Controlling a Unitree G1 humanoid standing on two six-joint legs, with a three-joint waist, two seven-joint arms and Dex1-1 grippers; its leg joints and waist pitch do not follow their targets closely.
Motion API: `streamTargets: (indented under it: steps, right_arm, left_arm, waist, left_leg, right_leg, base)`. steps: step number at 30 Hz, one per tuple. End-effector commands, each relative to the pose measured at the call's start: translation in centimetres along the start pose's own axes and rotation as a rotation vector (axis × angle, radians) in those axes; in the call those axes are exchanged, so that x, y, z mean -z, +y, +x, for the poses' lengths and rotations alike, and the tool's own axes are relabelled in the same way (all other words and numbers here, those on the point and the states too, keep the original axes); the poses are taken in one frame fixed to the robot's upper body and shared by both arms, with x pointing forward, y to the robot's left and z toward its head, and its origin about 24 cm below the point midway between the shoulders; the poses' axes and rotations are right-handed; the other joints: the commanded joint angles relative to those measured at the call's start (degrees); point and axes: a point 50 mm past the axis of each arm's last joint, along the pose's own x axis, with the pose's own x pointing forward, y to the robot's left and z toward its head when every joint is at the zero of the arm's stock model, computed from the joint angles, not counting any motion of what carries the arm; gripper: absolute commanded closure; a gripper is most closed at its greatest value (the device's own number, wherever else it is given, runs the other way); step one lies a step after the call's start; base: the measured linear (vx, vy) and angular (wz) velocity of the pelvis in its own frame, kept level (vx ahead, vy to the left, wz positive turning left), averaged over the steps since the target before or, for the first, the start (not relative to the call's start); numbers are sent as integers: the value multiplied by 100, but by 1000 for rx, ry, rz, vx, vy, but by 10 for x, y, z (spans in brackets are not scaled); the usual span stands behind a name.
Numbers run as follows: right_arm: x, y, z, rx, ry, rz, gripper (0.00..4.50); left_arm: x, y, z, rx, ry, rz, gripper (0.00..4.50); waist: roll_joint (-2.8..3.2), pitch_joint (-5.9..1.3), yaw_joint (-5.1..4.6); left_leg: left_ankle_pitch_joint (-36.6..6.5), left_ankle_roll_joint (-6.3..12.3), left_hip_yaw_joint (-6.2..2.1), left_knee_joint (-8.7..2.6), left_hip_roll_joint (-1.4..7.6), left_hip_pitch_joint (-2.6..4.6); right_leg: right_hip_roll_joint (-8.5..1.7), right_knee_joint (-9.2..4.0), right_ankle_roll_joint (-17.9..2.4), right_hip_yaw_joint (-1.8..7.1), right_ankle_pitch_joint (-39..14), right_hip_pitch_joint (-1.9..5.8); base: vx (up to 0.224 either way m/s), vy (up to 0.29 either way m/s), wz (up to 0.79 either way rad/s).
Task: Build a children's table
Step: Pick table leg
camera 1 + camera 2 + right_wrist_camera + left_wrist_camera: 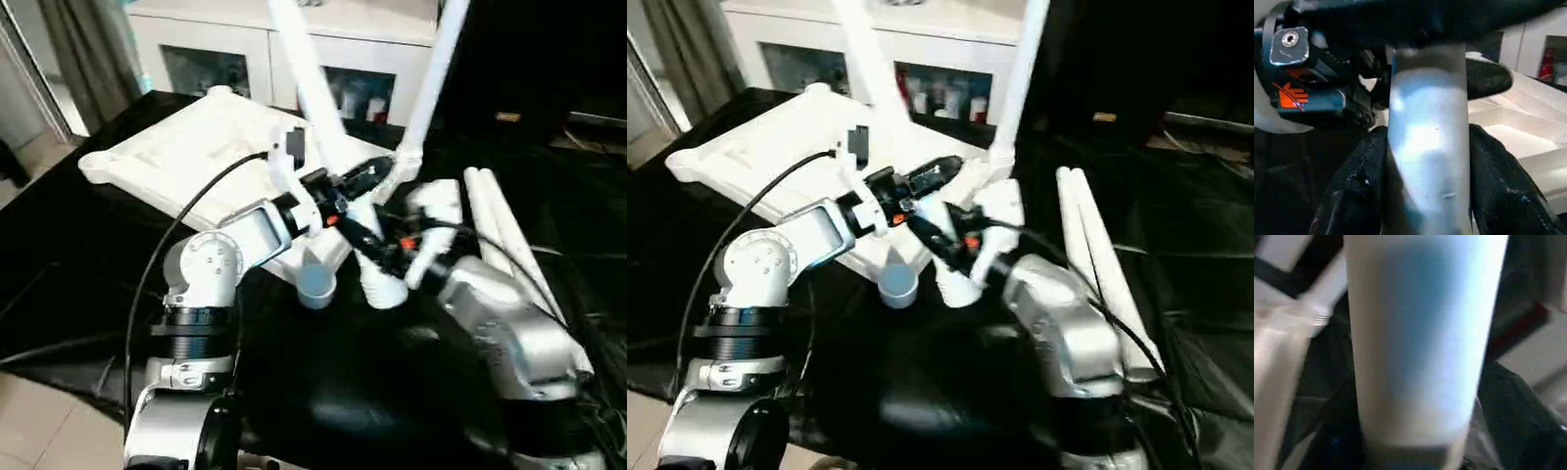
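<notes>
I've got the tabletop [196, 147] lying ribbed side up on the black-sheeted table [59, 255], upper left of the frame. One leg [431, 78] stands in a corner socket, top centre. Two spare legs [500, 230] lie side by side at centre right. A second leg [313, 88] slants down through mid-frame, its flared end [384, 289] low. My right gripper [1427, 161] is clamped round that tube, fingers [1498, 186] pressing both sides. My left gripper [338, 196] sits against the same leg; whether it's closed, I can't tell.
</notes>
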Motion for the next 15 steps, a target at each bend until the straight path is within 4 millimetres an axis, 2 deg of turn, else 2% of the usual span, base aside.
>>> streamTargets:
  steps: [1, 6, 7, 15]
  right_arm:
    - [0, -4, 4, 44, 2, -16, 266]
    - [-1, -5, 9, 64, -13, -26, 266]
    - [-1, -5, 12, 67, -18, -28, 266]
    - [-3, -3, 18, 51, -37, -45, 266]
  left_arm:
    - [1, -2, 6, -46, -7, 23, 153]
    - [-7, 6, 6, -151, -60, 23, 187]
    - [-9, 8, 5, -183, -74, 30, 197]
    - [-14, 6, 4, -179, -106, 27, 247]
  waist:
    - [-48, -433, 1]
    - [-52, -433, 11]
    - [-69, -431, 14]
    - [-51, -435, 35]
  left_leg:
    - [-250, 440, -232, -369, 529, 70]
    - [-317, 411, -239, -372, 528, 72]
    - [-305, 422, -236, -374, 524, 69]
    - [-221, 507, -238, -366, 538, 76]
  right_leg:
    - [-634, -452, -1140, 376, -508, 352]
    - [-635, -452, -1161, 366, -551, 357]
    - [-635, -457, -1138, 368, -556, 366]
    - [-637, -426, -1192, 364, -398, 342]
  base:
    - [0, 0, 0]
    - [0, 0, 0]
    - [0, 0, 0]
    - [0, 0, 0]
